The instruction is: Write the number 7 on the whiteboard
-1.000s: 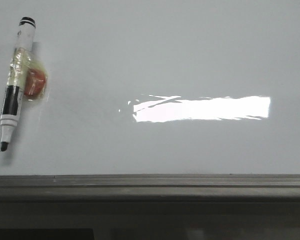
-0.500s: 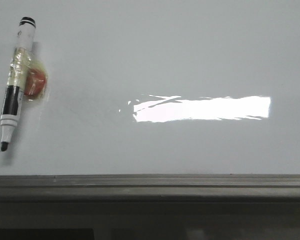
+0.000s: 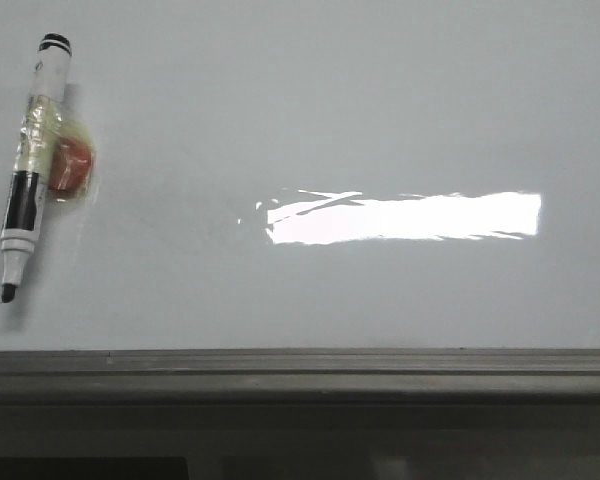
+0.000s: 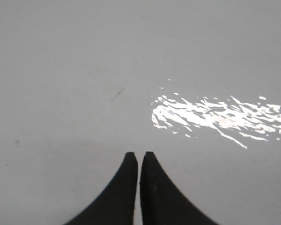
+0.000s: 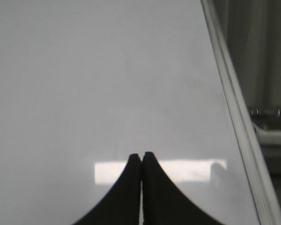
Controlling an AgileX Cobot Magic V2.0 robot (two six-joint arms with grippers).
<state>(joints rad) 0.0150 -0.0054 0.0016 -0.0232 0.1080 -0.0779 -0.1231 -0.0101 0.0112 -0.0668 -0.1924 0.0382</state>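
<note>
One black-and-white marker pen [image 3: 30, 160] with a taped red lump lies far left on the one glossy pale grey-white whiteboard [image 3: 380, 110], long axis near-vertical, tip toward the dark ledge [image 3: 300, 372]. Left gripper [image 4: 139, 155] and right gripper [image 5: 141, 155] have fingers pressed together, holding nothing.

Not much of the robot on show here, just the fingers of each hand. Left hand [image 4: 139, 161]: two matte black fingers [image 4: 124, 187], wide at the base and curving in to narrow rounded tips. Right hand [image 5: 141, 160] looks identical, same plain black, no screws, cables or markings visible.
</note>
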